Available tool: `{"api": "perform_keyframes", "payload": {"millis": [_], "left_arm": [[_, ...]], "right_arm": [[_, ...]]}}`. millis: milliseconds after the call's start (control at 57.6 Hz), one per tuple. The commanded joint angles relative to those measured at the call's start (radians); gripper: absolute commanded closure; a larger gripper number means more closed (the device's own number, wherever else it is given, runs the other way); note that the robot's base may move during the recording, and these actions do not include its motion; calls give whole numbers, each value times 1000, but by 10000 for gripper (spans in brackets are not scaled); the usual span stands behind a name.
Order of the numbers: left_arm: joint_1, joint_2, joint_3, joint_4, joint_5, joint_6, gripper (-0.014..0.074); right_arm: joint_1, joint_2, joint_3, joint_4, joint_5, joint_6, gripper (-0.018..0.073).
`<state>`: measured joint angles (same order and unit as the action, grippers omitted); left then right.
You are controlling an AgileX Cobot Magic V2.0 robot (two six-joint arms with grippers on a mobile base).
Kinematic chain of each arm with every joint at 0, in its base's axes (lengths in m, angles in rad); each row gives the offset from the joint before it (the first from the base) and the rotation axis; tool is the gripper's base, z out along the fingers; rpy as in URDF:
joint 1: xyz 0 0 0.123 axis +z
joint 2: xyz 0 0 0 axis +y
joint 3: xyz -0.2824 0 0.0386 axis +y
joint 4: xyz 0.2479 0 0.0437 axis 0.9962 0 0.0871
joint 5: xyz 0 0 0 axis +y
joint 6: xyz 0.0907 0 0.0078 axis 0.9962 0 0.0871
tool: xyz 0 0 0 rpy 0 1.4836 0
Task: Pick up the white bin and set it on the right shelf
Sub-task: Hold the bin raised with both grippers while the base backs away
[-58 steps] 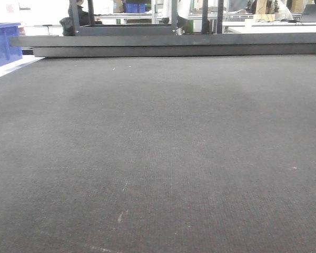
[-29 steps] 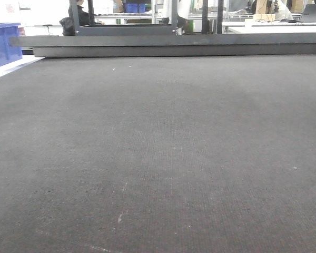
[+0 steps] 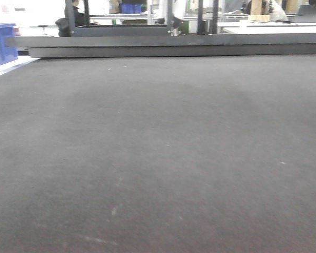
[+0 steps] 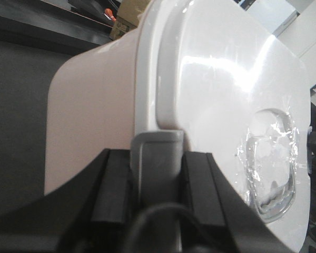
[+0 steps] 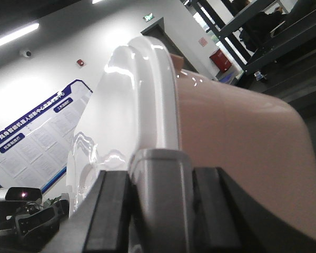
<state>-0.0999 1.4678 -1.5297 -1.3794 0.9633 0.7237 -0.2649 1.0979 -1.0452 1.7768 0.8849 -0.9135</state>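
The white bin (image 4: 95, 105) fills the left wrist view: a pale pinkish-beige tub with a glossy white lid (image 4: 221, 79). My left gripper (image 4: 158, 174) is shut on the bin's grey end latch (image 4: 157, 158). In the right wrist view the bin (image 5: 237, 142) and its white lid (image 5: 126, 100) show again, and my right gripper (image 5: 160, 200) is shut on the grey latch (image 5: 160, 179) at the other end. The bin hangs between both grippers above the dark carpet. The right shelf is out of view. Neither the bin nor the grippers show in the front view.
Dark grey carpet (image 3: 158, 147) fills the front view. A low dark platform edge (image 3: 168, 45) crosses the far end, with black frame uprights (image 3: 200, 16) behind it. A blue crate (image 3: 1, 45) stands at far left. A wall with posters (image 5: 31, 137) shows in the right wrist view.
The front view has shifted slightly: the far platform and the blue crate have moved a little left, and the picture is blurrier.
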Motion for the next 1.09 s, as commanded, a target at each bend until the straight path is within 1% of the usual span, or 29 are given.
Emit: {"api": "perform_keyframes", "payload": {"millis": [0,330,590,1077], "left_arm": [[-80,-49,-34,-88,377,55,724],[-80,-49,-34,-88,370,55,724],[-80,-49,-34,-88,370,55,724],[-80,-49,-34,-88,370,55,724]], "right_arm": [[44,-35,-41,52,278,12,489],[44,-35,-41,52,167,12,489],[44,-35,-41,52,114,12,489],[44,-35,-41,53,65,12,489]]}}
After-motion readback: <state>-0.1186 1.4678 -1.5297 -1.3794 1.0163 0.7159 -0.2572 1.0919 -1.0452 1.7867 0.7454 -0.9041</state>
